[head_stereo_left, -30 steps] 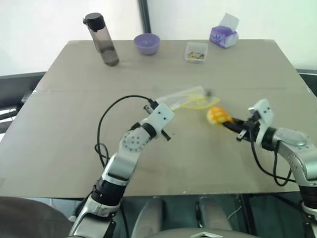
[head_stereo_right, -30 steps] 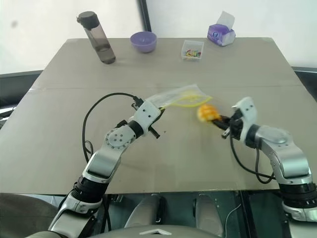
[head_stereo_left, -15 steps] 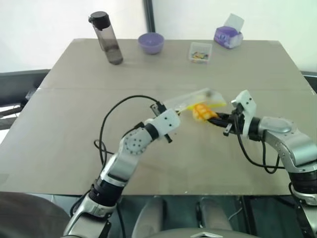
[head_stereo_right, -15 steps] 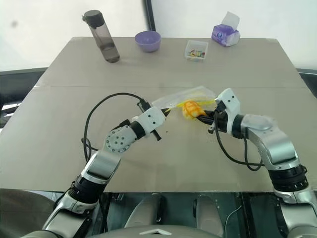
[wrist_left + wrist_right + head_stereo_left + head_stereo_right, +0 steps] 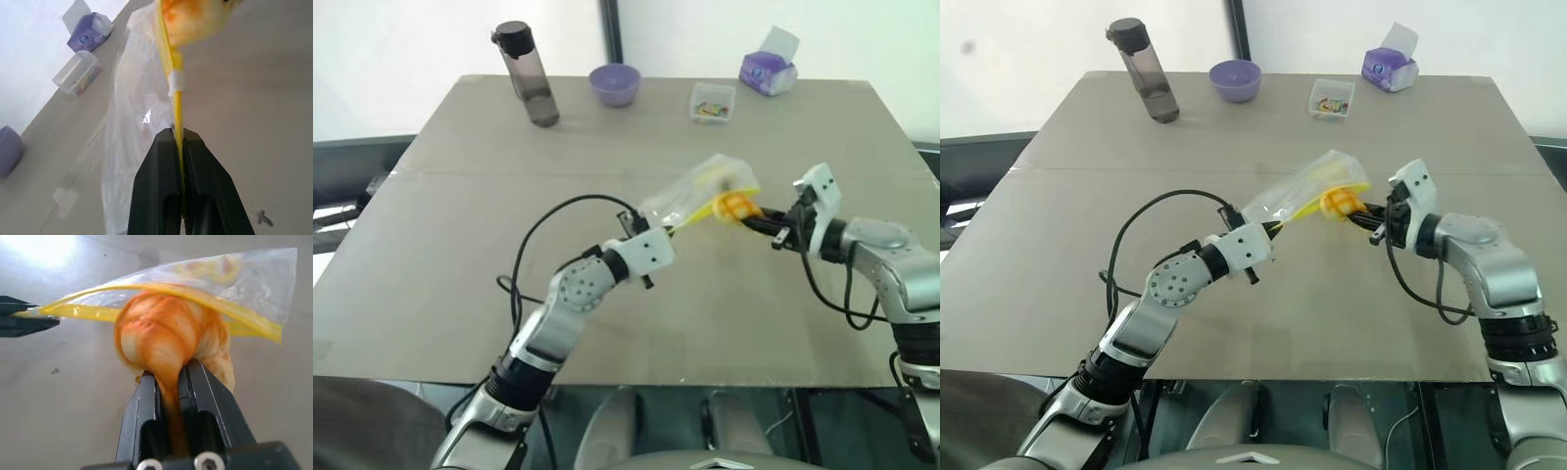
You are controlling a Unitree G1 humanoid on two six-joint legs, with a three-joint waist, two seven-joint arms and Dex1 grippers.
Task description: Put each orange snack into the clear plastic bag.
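Left gripper [image 5: 179, 142]: jaws clenched on the yellow seal strip of the clear plastic bag [image 5: 690, 199], held up above the worktop [image 5: 440, 264].
Right gripper [image 5: 168, 377]: jaws grasping the orange snack [image 5: 166, 340], squeezed between them.
Orange snack: at the open mouth of the bag, touching the seal strip.
Bag: lifted, tilted toward the snack.

**Surfaces and finishes on the worktop**

The flat beige worktop [image 5: 460, 245] looks matt and smooth. The clear plastic bag [image 5: 690, 196] is thin, glossy, crinkled film with a yellow seal strip. The rounded orange snack [image 5: 166, 340] looks soft and slightly shiny. The black fingers [image 5: 161, 196] are matt plastic.
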